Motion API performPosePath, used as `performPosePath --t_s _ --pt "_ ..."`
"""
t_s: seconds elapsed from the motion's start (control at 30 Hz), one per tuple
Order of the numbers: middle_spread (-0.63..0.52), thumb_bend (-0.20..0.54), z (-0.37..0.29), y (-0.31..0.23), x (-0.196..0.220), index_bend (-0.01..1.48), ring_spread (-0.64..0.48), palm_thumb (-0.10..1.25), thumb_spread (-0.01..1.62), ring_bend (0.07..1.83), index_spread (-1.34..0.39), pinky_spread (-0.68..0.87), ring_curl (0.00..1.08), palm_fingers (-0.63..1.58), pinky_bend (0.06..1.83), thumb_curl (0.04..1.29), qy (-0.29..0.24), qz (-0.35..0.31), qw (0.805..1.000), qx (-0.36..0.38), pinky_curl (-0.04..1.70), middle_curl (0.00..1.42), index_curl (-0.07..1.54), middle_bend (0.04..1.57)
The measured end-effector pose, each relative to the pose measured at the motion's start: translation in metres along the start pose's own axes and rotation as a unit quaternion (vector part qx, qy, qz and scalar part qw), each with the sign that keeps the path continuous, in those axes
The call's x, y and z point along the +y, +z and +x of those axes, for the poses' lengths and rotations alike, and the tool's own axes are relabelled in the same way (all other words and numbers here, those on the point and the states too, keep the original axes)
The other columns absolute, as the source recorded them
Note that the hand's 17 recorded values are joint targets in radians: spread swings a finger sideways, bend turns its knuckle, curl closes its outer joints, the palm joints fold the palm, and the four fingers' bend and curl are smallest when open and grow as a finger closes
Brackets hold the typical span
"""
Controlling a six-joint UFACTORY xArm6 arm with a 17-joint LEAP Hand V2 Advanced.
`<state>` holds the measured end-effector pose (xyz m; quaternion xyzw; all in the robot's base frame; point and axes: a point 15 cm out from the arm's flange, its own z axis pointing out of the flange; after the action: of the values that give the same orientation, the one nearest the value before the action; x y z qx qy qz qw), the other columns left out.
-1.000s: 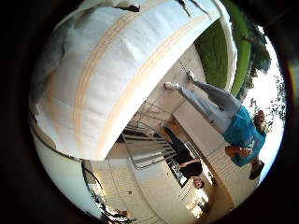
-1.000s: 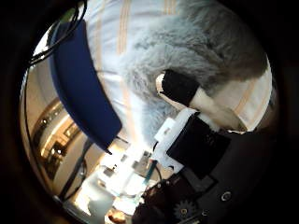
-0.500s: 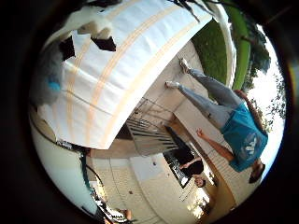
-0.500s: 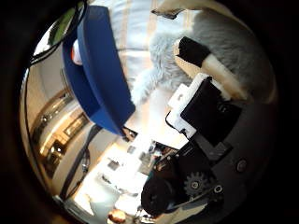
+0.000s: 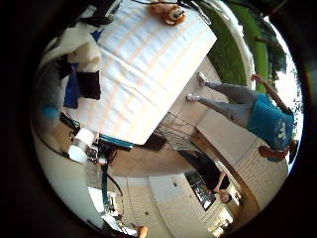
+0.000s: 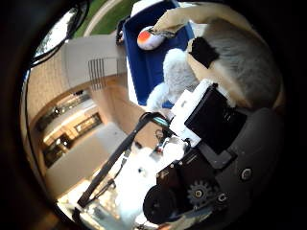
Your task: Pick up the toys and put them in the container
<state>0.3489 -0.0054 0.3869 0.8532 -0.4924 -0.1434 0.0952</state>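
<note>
In the right thumb side palm view my hand (image 6: 213, 113) is shut on a grey furry plush toy (image 6: 235, 69), a black fingertip (image 6: 201, 52) pressing into its fur close to the palm. The toy hangs over the edge of a blue container (image 6: 144, 72), which holds a small orange and white toy (image 6: 146, 38). In the right little finger side palm view the table with a white, orange-striped cloth (image 5: 149, 69) lies well below. An orange plush toy (image 5: 168, 13) sits at its far edge.
In the right little finger side palm view a blue object (image 5: 70, 89) and a dark part (image 5: 89, 83) lie by one table edge, and a white round thing (image 5: 79, 151) sits beyond it. Paved floor (image 5: 188, 149) surrounds the table.
The hand has risen away from the table with the grey toy in it. The table now looks smaller, and the blue container's inside has come into view beside the toy.
</note>
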Motion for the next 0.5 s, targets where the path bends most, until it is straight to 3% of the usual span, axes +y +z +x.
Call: performPosePath --t_s 0.1,0.2,0.5 --pt "-0.19 -0.011 -0.044 -0.035 -0.021 0.69 -0.12 0.98 1.17 1.38 -0.94 0.15 0.87 0.9 1.56 0.72 -0.037 0.049 0.998 0.01 0.76 0.99 0.45 1.21" --pt "-0.19 -0.013 -0.076 -0.043 -0.037 0.69 -0.12 0.98 1.17 1.39 -0.95 0.15 0.87 0.89 1.57 0.73 -0.04 0.063 0.997 0.001 0.77 0.99 0.48 1.22" --pt "-0.18 -0.016 -0.118 0.009 -0.1 0.7 -0.13 0.93 1.17 1.45 -1.0 0.12 0.88 0.8 1.6 0.77 -0.053 -0.007 0.999 -0.006 0.83 1.01 0.69 1.29"
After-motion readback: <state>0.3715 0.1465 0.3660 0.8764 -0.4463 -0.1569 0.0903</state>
